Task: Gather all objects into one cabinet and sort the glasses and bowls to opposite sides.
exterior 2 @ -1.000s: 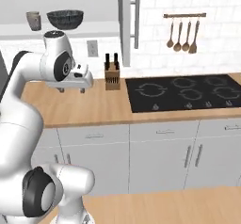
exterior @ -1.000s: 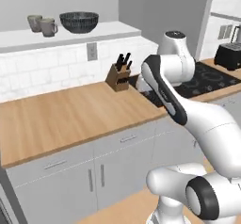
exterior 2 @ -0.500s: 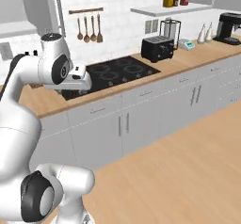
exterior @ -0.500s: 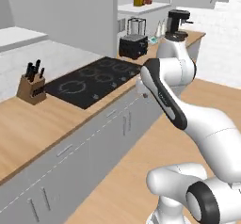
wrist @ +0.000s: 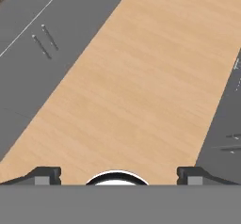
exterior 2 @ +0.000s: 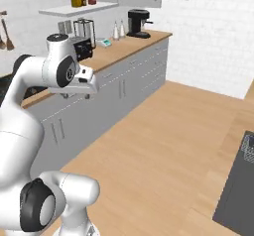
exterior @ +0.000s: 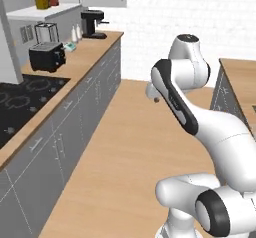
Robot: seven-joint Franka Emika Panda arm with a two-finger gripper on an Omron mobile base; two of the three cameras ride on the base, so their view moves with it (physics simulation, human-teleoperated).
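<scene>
The main risk from here is, in my judgement, one of travel and aim: the robot faces down the kitchen aisle with the arm folded close to its body, and none of the mugs, the dark bowl or their wall cabinet can be found in these views, so any reach begun now would have nothing to go to. A careless swing of the folded arm could also clip the long surface (exterior: 75, 77) that carries the toaster (exterior: 46, 57) and the coffee machine (exterior: 91, 23), or the grey base cabinet fronts (exterior 2: 124, 84) below it, if the base passes near them. The end effector (wrist: 117, 176) hangs over the bare wooden floor (wrist: 141, 77), its fingertips (wrist: 46, 175) spread about as wide as they go, with nothing between them and nothing touching them. In the right base view the end effector (exterior 2: 82, 84) sits tucked near the arm's upper joint, clear of the surface beside it.
</scene>
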